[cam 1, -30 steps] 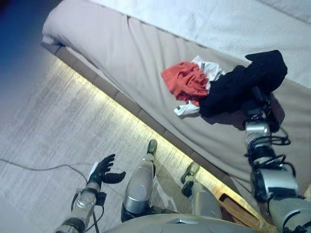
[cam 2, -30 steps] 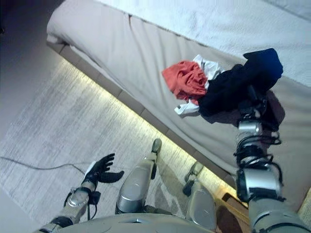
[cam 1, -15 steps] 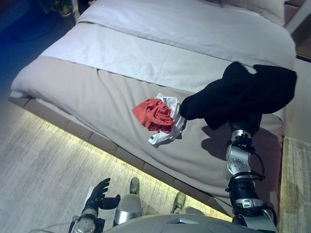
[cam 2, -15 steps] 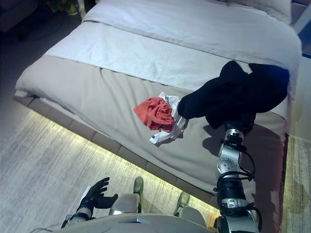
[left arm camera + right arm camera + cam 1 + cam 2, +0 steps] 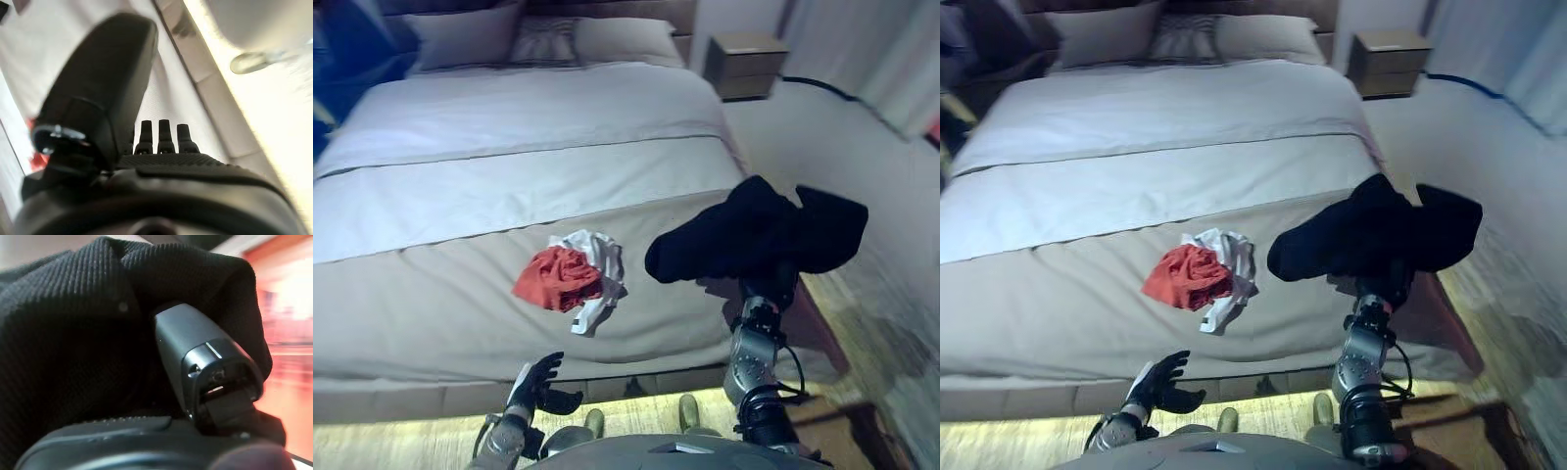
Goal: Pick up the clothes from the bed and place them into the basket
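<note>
A black garment [image 5: 754, 233] hangs bunched over my right hand [image 5: 122, 443], raised above the bed's near right corner. In the right wrist view the thumb [image 5: 193, 363] presses into the black cloth and the other fingers are buried in it. A red cloth [image 5: 558, 277] and a white cloth [image 5: 600, 257] lie crumpled together on the beige blanket [image 5: 431, 294], to the left of the black garment. My left hand [image 5: 540, 384] hangs open and holds nothing, low in front of the bed's near edge. Part of a basket shows at the bottom right of both eye views.
The bed [image 5: 509, 147] fills most of the scene, with pillows [image 5: 470, 34] at its head. A wooden nightstand [image 5: 744, 64] stands at the far right. A lit strip runs under the bed's near edge [image 5: 636, 397]. Floor lies to the right.
The camera has swung, so the whole bed now shows. The black garment has risen off the blanket with my right hand, apart from the red and white clothes. My left hand has moved sideways, still open.
</note>
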Tool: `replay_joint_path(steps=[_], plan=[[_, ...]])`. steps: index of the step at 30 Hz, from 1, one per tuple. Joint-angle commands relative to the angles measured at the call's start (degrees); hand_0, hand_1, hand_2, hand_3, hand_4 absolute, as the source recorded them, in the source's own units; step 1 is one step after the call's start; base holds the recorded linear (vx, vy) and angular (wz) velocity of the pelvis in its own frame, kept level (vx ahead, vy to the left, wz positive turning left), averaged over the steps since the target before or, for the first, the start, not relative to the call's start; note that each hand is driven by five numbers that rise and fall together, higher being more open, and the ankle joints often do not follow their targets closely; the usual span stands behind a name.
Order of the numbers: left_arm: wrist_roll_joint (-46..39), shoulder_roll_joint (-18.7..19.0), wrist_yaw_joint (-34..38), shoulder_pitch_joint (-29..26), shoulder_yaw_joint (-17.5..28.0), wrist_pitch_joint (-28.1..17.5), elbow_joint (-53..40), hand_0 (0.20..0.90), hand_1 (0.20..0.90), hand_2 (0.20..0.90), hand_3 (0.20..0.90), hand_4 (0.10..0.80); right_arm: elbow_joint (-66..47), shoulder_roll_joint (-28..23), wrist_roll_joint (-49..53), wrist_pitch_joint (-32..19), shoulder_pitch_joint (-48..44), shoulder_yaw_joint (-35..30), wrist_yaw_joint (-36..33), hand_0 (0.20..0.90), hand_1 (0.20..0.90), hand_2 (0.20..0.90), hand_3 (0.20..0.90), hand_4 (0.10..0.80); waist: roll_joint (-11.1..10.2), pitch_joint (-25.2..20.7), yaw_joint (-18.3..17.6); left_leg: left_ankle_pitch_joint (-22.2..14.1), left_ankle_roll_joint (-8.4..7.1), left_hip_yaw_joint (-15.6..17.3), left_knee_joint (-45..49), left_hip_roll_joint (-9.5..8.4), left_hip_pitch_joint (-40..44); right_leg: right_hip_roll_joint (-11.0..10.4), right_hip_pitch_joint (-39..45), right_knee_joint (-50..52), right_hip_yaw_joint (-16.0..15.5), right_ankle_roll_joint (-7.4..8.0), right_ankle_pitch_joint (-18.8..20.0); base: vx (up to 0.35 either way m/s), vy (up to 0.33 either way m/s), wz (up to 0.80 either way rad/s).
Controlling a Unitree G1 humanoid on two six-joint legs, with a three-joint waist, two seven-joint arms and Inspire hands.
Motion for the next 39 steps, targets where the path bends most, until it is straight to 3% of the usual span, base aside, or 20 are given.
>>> replay_joint_path(steps=[1,2,3,5,7,11,12,13,14,16,17,19,20,21,29,31,32,34,36,39], plan=[[1.22,1.02,-0.17,-0.64,0.19,-0.69,1.11,0.9,0.9,0.9,0.9,0.8,-9.85,-6.16,-7.42,-1.58,-5.6,-2.87,-2.7,0.3,0.3,0.3,0.2,0.1,3.73,-0.01,0.11,-5.81,-1.28,-1.98,0.13,0.69,0.97,-3.13,-3.65,5.69,-6.57,4.15,12.34,-0.169,0.128,-0.57],[1.56,1.07,-0.3,-0.59,0.25,-0.61,1.09,0.9,0.9,0.9,0.9,0.8,-9.59,-6.36,-7.47,-1.7,-5.68,-2.9,-3.12,0.3,0.3,0.3,0.2,0.1,3.77,-0.05,0.2,-5.82,-1.26,-1.73,0.13,0.71,0.95,-3.09,-4.08,6.21,-6.75,4.12,12.35,-0.296,0.131,-0.84],[0.89,1.61,-0.07,0.01,0.87,-0.38,0.71,0.9,0.9,0.9,0.9,0.8,-8.19,-7.14,-7.58,-0.9,-6.15,-2.38,-4.24,0.3,0.3,0.3,0.2,0.1,4.12,-0.08,1.32,-5.28,-1.39,1.74,0.13,1.38,0.67,-3.16,-4.52,10.54,-11.85,3.64,11.23,-0.263,0.091,-0.81],[-0.47,2.06,0.07,-0.17,0.81,-0.33,0.55,0.9,0.9,0.9,0.9,0.8,-6.63,-7.53,-7.78,-0.96,-6.29,-1.2,-5.99,0.3,0.3,0.3,0.2,0.1,5.03,-0.38,2.48,-3.94,-0.66,4.65,0.13,2.27,-0.54,-1.8,-3.94,16.11,-14.82,2.02,7.49,-0.41,0.097,-1.07],[-2.38,1.74,1.24,-1.23,0.47,-0.22,1.39,0.9,0.9,0.9,0.9,0.8,-2.53,-7.34,-7.74,-1.47,-6.95,0.07,-8.16,0.3,0.3,0.3,0.2,0.1,5.54,-1.49,5.71,-3.11,0.73,9.86,1.15,2.8,-3.62,-1.56,1.12,23.81,-21.75,0.29,1.82,-0.406,0.067,-1.05],[-3.47,1.74,1.14,-1.7,1.45,-1.03,1.14,0.9,0.9,0.9,0.9,0.8,2.79,-5.73,-10.11,-2.89,-8.55,3.0,-11.03,0.3,0.3,0.3,0.2,0.1,3.7,-2.11,9.98,-3.21,1.18,16.02,2.7,2.69,-6.28,-2.02,7.91,19.44,-27.89,-0.19,-0.98,-0.179,-0.11,-1.12],[-3.83,1.38,2.39,-2.14,1.73,-1.11,0.82,0.9,0.9,0.9,0.9,0.8,5.49,-5.36,-11.18,-3.85,-8.91,4.64,-11.87,0.3,0.3,0.3,0.2,0.1,2.06,-2.18,11.36,-1.39,-0.82,17.9,3.93,3.96,-9.41,3.33,12.83,7.07,-27.89,-0.52,-5.19,-0.194,-0.334,-1.49],[-4.16,1.0,2.88,-2.33,2.0,-1.47,0.87,0.9,0.9,0.9,0.9,0.8,6.16,-4.83,-11.82,-3.62,-8.65,5.08,-13.54,0.3,0.3,0.3,0.2,0.1,1.36,-2.15,11.38,-0.58,-1.9,18.49,5.56,5.08,-11.41,5.2,13.97,3.5,-26.31,-0.92,-5.36,-0.167,-0.304,-1.42],[-4.13,0.79,2.49,-2.43,2.66,-1.95,0.54,0.9,0.9,0.9,0.9,0.8,6.43,-5.05,-13.86,-3.45,-8.48,5.05,-15.17,0.3,0.3,0.3,0.2,0.1,0.89,-2.06,11.44,-0.31,-2.54,18.63,6.94,5.91,-12.5,5.5,14.34,1.69,-26.24,-1.18,-4.62,-0.096,-0.149,-1.17],[-3.9,0.73,1.43,-2.71,3.35,-2.48,-0.43,0.9,0.9,0.9,0.9,0.8,6.17,-5.48,-15.77,-3.46,-8.15,5.49,-17.43,0.3,0.3,0.3,0.2,0.1,0.54,-1.65,11.43,-0.33,-3.07,17.48,8.61,6.4,-13.63,5.83,13.86,0.69,-25.86,-1.72,-3.78,-0.09,-0.056,-1.36],[-4.3,0.62,1.01,-2.64,3.37,-3.41,-0.88,0.9,0.9,0.9,0.9,0.8,6.21,-5.84,-17.36,-2.85,-7.87,5.52,-18.97,0.3,0.3,0.3,0.2,0.1,0.33,-1.41,11.78,-0.29,-3.73,14.31,9.73,6.39,-14.85,5.98,13.38,-0.21,-24.52,-2.04,-3.04,-0.077,-0.01,-1.01],[-4.95,0.29,0.87,-1.96,4.33,-3.85,-1.53,0.9,0.9,0.9,0.9,0.8,7.37,-6.69,-19.49,-2.13,-8.41,5.91,-20.82,0.3,0.3,0.3,0.2,0.1,0.14,-1.17,13.09,-0.68,-4.04,6.72,10.25,4.98,-14.95,5.95,11.82,-0.46,-22.02,-2.55,-2.06,-0.054,0.046,-0.68],[-5.33,-0.28,0.98,-0.62,5.65,-3.84,-2.71,0.9,0.9,0.9,0.9,0.8,9.03,-7.36,-21.06,-1.4,-9.29,6.45,-22.9,0.3,0.3,0.3,0.2,0.1,0.17,-0.77,14.63,-1.55,-4.17,-0.56,10.26,3.26,-13.47,5.92,10.5,-0.45,-19.45,-3.04,-1.09,-0.067,0.098,-1.14],[-5.8,-0.7,1.19,0.36,6.66,-3.62,-3.44,0.9,0.9,0.9,0.9,0.8,10.97,-7.7,-21.98,-0.39,-9.83,6.64,-23.24,0.3,0.3,0.3,0.2,0.1,0.51,-0.68,15.45,-1.75,-4.19,-3.66,9.24,2.31,-11.65,5.99,9.8,-0.54,-17.78,-3.01,-0.31,-0.063,0.085,-1.07],[-1.44,0.58,-3.52,0.1,4.96,-2.91,-3.62,0.9,0.9,0.9,0.9,0.8,18.86,-8.84,-26.38,-3.84,-9.47,4.32,-28.93,0.3,0.3,0.3,0.2,0.1,2.66,-1.93,15.1,-2.02,-2.49,-3.76,4.32,0.2,-7.29,3.32,7.3,3.06,-17.71,-0.17,0.64,-0.017,0.123,-1.08],[-2.7,2.03,-2.86,0.51,6.25,-1.39,-3.94,0.9,0.9,0.9,0.9,0.8,20.78,-8.79,-26.45,-2.37,-9.74,4.07,-28.67,0.3,0.3,0.3,0.2,0.1,3.04,-1.68,15.5,-1.78,-2.38,-2.71,3.37,0.66,-6.02,2.13,5.82,7.8,-19.66,0.66,0.95,-0.037,0.05,-0.29],[-3.23,2.69,-1.96,1.03,7.62,-0.37,-4.53,0.9,0.9,0.9,0.9,0.8,22.68,-8.9,-25.66,-1.12,-9.97,4.1,-27.0,0.3,0.3,0.3,0.2,0.1,3.63,-1.42,16.23,-1.56,-2.23,-1.9,3.07,1.53,-5.49,0.17,4.88,13.37,-21.16,0.82,0.97,-0.081,0.026,-0.43],[-4.27,3.02,0.1,1.54,7.16,-0.33,-4.98,0.9,0.9,0.9,0.9,0.8,24.63,-9.46,-25.49,-0.83,-9.84,3.91,-25.54,0.3,0.3,0.3,0.2,0.1,3.8,-0.84,15.67,-1.29,-1.41,-1.61,2.36,1.58,-5.02,-0.49,2.06,17.46,-19.29,0.94,1.84,-0.136,-0.035,-0.87],[-5.96,3.06,2.05,1.07,6.07,-0.75,-3.94,0.9,0.9,0.9,0.9,0.8,26.84,-10.03,-24.73,-0.5,-10.16,3.99,-23.74,0.3,0.3,0.3,0.2,0.1,3.74,-0.63,15.54,-0.9,-1.82,-1.04,2.34,2.51,-5.53,1.44,3.37,14.2,-20.32,-0.12,-1.88,-0.128,-0.103,-0.46],[-6.05,1.57,4.19,0.31,6.64,-1.31,-0.56,0.9,0.9,0.9,0.9,0.8,32.15,-12.13,-24.99,3.08,-12.03,4.88,-21.47,0.3,0.3,0.3,0.2,0.1,2.13,-0.78,14.98,0.05,-2.55,0.81,1.26,2.62,-5.98,4.47,7.16,4.82,-20.12,-1.03,-0.95,-0.077,-0.101,-0.11]])
